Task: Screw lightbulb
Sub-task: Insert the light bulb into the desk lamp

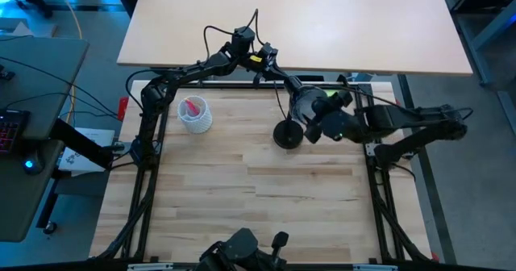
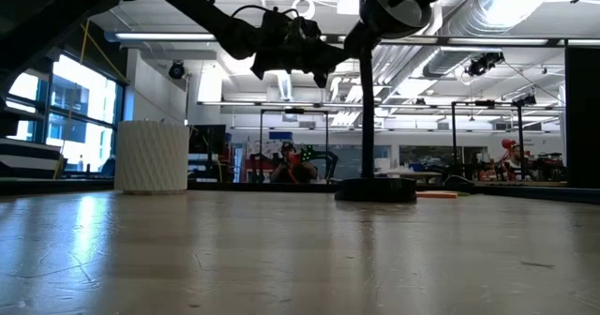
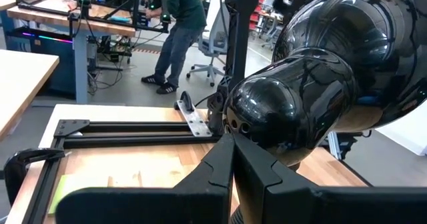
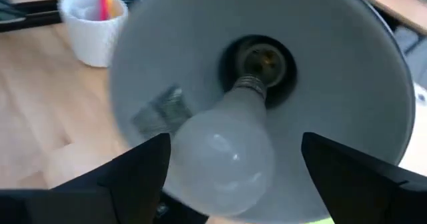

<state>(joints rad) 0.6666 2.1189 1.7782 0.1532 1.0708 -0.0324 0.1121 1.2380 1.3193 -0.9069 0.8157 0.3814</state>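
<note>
Lightbulb: the white frosted lightbulb sits tilted inside the lamp shade, its silvery screw base at the mouth of the socket; how deep the thread is seated is hard to tell.
Right claw: the right claw is under the shade with its two dark fingers spread wide on either side of the bulb, clear of the glass and holding nothing.
Left claw: the left claw has its fingers pressed together, empty, just beside the glossy black back of the lamp head.
Desk lamp: the black desk lamp stands at the far right part of the wooden counter, on a round base.
Cup: a white ribbed cup with pink items stands at the far left, well apart from the lamp.
Room: a person stands behind the counter.
</note>
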